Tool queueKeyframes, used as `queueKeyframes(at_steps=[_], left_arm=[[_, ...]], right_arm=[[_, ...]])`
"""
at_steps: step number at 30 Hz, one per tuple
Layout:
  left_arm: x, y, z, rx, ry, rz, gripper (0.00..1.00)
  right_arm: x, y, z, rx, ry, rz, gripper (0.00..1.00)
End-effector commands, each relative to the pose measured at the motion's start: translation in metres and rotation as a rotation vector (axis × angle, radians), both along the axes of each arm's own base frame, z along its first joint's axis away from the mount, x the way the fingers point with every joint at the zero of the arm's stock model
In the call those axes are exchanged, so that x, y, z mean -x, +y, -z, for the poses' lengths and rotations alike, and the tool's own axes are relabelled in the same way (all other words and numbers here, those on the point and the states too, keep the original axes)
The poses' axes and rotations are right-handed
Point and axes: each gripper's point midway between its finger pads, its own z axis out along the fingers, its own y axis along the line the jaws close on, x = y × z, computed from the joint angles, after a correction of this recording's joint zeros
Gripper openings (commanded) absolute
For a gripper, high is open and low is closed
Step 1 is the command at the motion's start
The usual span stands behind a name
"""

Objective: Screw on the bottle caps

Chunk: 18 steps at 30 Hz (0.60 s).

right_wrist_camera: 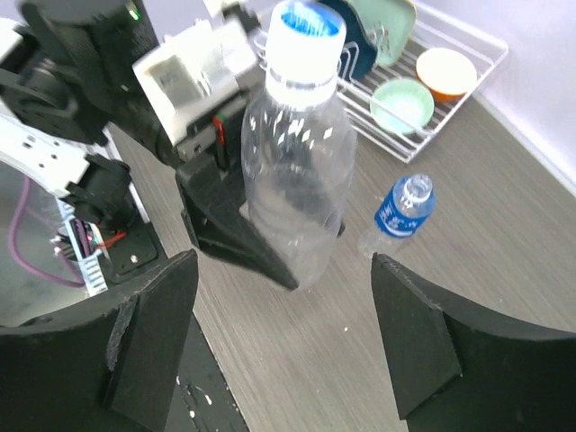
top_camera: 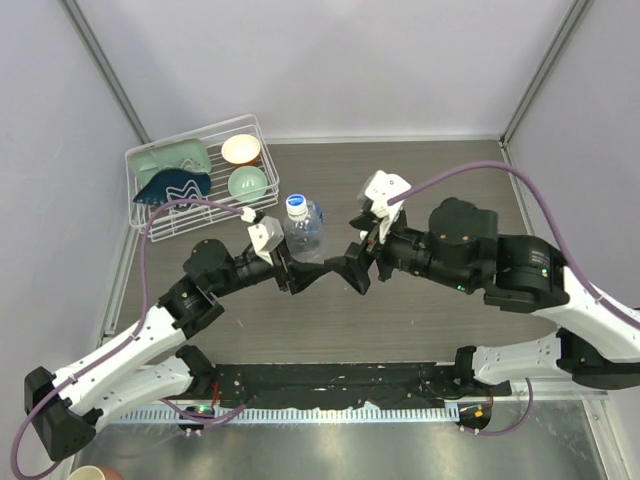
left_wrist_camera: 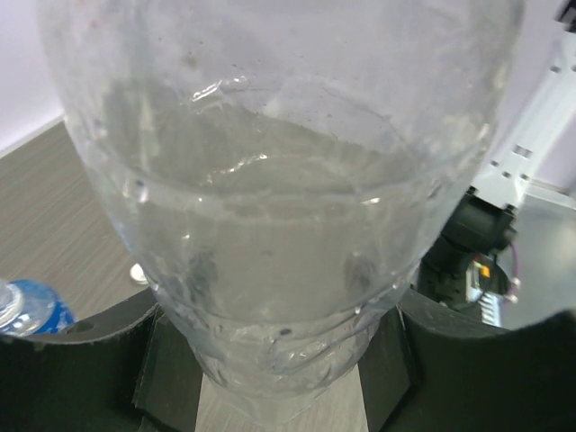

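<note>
Where pale walls [top_camera: 330,60] close in the grey wood-grain table [top_camera: 430,170], a wire dish rack [top_camera: 150,215] holding bowls [top_camera: 241,149] sits at 10 o'clock. From 7 o'clock the left arm [top_camera: 130,350] stretches low toward the centre, and the left gripper [top_camera: 303,266] is clamped on the lower body of the plain bottle [top_camera: 305,232], which stands roughly upright with a white cap [right_wrist_camera: 304,40] on its neck. From 4 o'clock the right arm [top_camera: 520,270] folds at the elbow and points toward 9 o'clock. The right gripper [top_camera: 355,264] is spread wide, its fingers [right_wrist_camera: 148,333] clear of that bottle, at its 4 o'clock. The blue-labelled bottle [right_wrist_camera: 399,209] stands on the table nearby, mouth open.
</note>
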Motion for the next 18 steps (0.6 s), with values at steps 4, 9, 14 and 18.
queueKeyframes(at_steps=[4,9,14,18], left_arm=[[0.053,-0.008,-0.002,-0.018,-0.100,0.300,0.00],[0.073,-0.008,0.002,-0.034,-0.127,0.415,0.00],[0.085,-0.008,0.005,-0.044,-0.170,0.496,0.00],[0.085,-0.010,0.005,-0.047,-0.163,0.504,0.00]], right_arm=[[0.036,-0.006,-0.054,-0.095,-0.069,-0.289,0.83],[0.044,-0.007,-0.062,-0.122,-0.047,-0.430,0.83],[0.039,0.000,-0.066,-0.126,-0.040,-0.484,0.83],[0.041,0.009,-0.070,-0.134,-0.031,-0.549,0.81]])
